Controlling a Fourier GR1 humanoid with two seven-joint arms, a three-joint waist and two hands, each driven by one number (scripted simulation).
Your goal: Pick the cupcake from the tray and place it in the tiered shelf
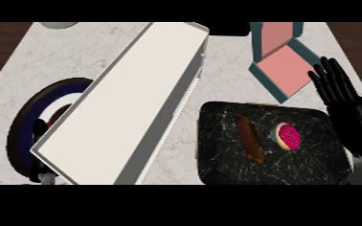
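Head view is looking steeply down at a pale marble counter point(92, 43). The right hand point(338, 92) is showing, rising at the right edge above the tray's right side; its black fingers point(331, 74) are standing straight and spread apart, holding nothing and touching nothing, with the palm hanging near the tray's upper right corner. The left hand is partly appearing at the lower left, by the shelf's end.

A black tray point(226, 163) with pale veining is sitting at the lower right of the counter. The cupcake point(287, 136), with pink topping and a light rim, is lying on its side in the tray's right half, just left of the hand's wrist but apart from it. A brown pastry point(249, 139), long and narrow, is lying beside it toward the tray's middle, not touching it.

A white shelf point(120, 105) is stretching diagonally across the middle of the counter, from the top centre to the lower left. A dark round plate point(28, 119) is peeking out from under its left side. A teal-framed pink box point(283, 60) is resting above the tray, left of the fingers.
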